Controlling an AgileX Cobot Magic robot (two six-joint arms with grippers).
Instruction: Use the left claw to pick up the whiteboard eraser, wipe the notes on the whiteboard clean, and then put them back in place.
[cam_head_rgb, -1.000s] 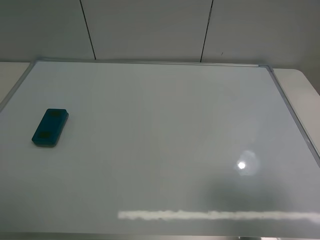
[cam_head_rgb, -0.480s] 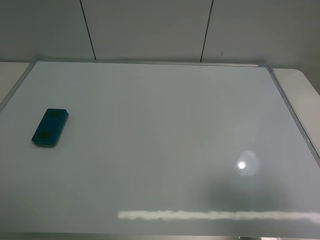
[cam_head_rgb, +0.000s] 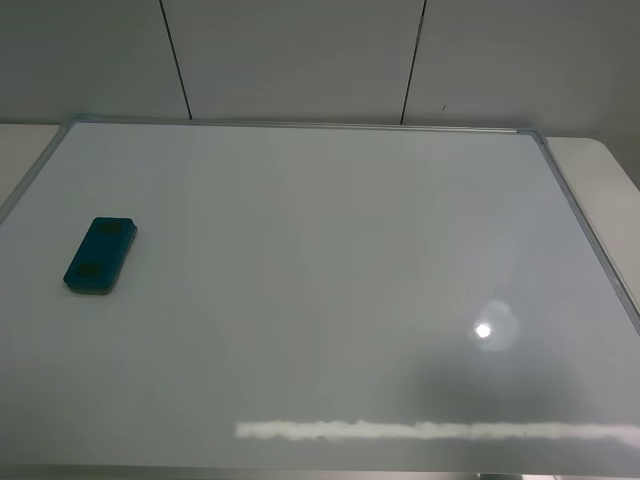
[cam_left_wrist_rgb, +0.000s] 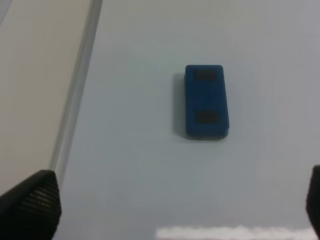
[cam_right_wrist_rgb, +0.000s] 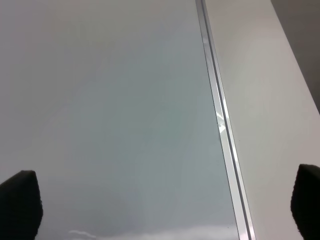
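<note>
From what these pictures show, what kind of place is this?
Probably an office or lab test bench: a large glossy white whiteboard with a thin silver frame lies flat on a pale table, a teal rectangular eraser rests on it, and plain grey wall panels stand behind.

A pale table (cam_head_rgb: 600, 165) carries the whiteboard (cam_head_rgb: 330, 290), which lies flat and covers most of it. The table's bare surface shows beyond the silver frame at both sides. The whiteboard eraser (cam_head_rgb: 100, 256) rests on the board near its left edge.
</note>
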